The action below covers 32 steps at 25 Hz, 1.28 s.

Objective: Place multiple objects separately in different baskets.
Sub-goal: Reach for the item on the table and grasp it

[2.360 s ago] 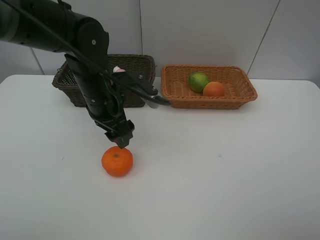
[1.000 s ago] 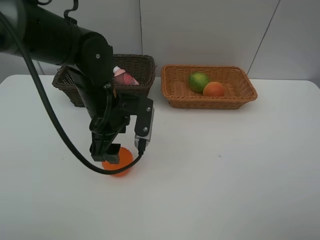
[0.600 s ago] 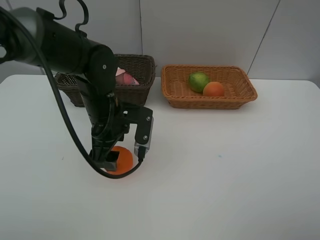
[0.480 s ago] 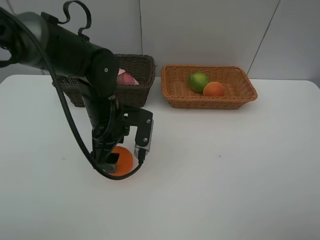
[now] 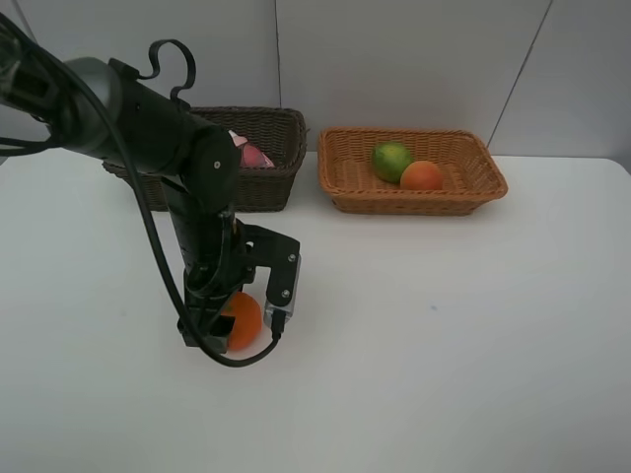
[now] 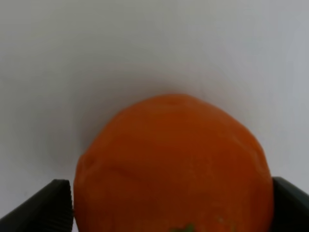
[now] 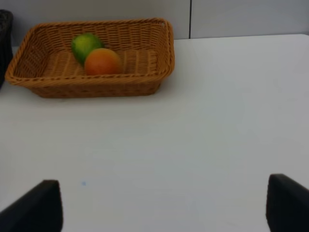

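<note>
The mandarin [image 6: 171,166] sits on the table [image 5: 444,374] between the wide-spread jaws of the left claw [image 6: 169,210], seemingly not yet pinched, and being round, light and soft-skinned it wants a gentle squeeze across its widest middle.

the high camera looks down from the 6 o'clock side across the whole white table [image 5: 473,374]. the left wrist view sits very close on the orange mandarin [image 6: 171,166]. the right wrist view faces the light wicker basket [image 7: 91,82] low from mid-distance, shared with the high view.
</note>
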### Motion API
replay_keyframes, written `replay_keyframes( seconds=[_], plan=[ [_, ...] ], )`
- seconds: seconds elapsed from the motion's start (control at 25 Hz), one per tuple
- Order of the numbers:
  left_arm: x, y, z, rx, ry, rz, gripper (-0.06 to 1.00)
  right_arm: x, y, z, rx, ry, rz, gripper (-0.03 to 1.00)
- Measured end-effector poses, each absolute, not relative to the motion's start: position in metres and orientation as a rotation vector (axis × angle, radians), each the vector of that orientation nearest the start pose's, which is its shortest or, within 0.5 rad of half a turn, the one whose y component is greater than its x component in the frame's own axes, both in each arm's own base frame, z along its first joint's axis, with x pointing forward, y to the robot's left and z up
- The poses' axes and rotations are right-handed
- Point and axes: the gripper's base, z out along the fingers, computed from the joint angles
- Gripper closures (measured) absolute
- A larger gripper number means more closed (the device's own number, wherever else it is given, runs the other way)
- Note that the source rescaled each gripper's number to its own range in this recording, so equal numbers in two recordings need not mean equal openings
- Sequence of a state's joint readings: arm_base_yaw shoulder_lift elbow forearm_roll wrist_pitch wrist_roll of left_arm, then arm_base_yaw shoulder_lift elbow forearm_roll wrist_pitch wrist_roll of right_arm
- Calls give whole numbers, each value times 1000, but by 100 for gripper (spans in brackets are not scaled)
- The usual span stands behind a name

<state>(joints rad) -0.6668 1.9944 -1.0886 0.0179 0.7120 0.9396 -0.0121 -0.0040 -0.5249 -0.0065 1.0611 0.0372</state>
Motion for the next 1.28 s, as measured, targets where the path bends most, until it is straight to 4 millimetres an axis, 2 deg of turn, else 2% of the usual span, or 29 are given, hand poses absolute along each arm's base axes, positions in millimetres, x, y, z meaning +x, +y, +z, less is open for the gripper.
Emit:
replay_keyframes(
  seconds=[0.36,0.68,0.76,0.84,1.28],
  plan=[
    [270,-211,105,-2322,-2193,-33,-5,-9,0,284,50,2015,8,18],
    [261,-204,91,-2349,-2203,-39,-5,-9,0,284,50,2015,8,18],
    [261,-204,89,-2359,-2210,-41,-3,-9,0,284,50,2015,8,18],
    [261,-204,89,-2367,-2217,-44,5,-9,0,284,50,2015,8,18],
    [262,-205,89,-2381,-2230,-48,5,-9,0,284,50,2015,8,18]
  ],
)
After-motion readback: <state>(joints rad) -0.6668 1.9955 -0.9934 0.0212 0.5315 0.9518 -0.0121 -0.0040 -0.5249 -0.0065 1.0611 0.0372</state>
